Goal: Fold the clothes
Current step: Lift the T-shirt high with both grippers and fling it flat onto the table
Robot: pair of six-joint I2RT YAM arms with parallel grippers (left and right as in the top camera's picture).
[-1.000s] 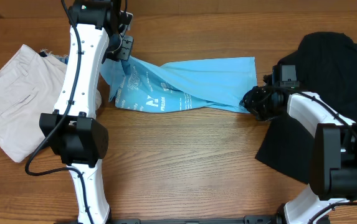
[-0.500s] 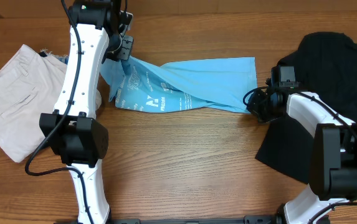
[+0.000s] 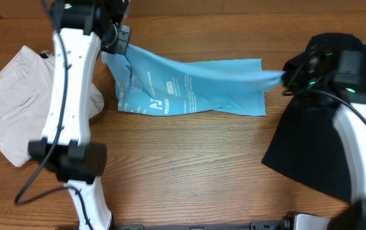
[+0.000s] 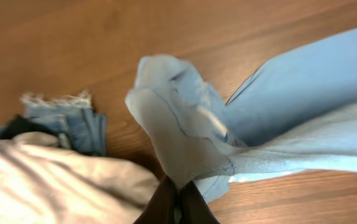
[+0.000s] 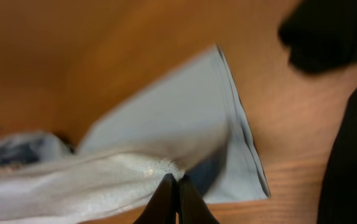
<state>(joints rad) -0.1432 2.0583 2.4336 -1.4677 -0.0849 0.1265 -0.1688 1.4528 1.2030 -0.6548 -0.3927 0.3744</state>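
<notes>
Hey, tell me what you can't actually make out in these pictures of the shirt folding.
Chest lettering on the light blue T-shirt: overhead, too small and creased.
Black T-shirt: overhead, cut off by the right edge.
Right pincer: overhead, motion-blurred against black cloth.
Frayed denim piece: left wrist, mostly buried under beige cloth.

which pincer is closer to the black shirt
Right. The right pincer grips one end of the blue shirt right at the black shirt's edge; the left pincer grips the blue shirt's opposite end, well away from it.
</notes>
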